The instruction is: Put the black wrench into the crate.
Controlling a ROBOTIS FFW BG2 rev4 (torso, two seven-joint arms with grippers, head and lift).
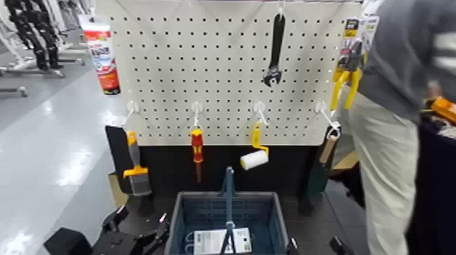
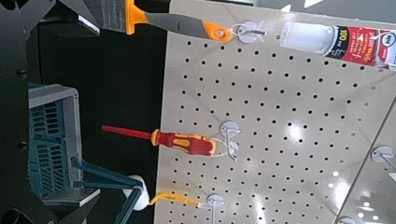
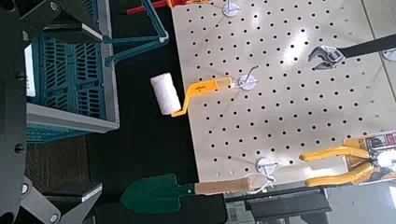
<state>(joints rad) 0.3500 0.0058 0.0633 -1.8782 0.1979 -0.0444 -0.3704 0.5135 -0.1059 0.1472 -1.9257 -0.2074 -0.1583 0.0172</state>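
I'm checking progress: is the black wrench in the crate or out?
Out: the black wrench hangs on the pegboard, above the crate.

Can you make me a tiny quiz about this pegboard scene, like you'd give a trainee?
1. True or false: the black wrench is already in the crate.
2. Multiple choice: which tool hangs between the brush and the paint roller?
a) trowel
b) screwdriver
c) pliers
3. Fill in the blank: in the head view, the handles of the pliers are ____.

Key: 1 false, it hangs on the pegboard; 2 b; 3 yellow.
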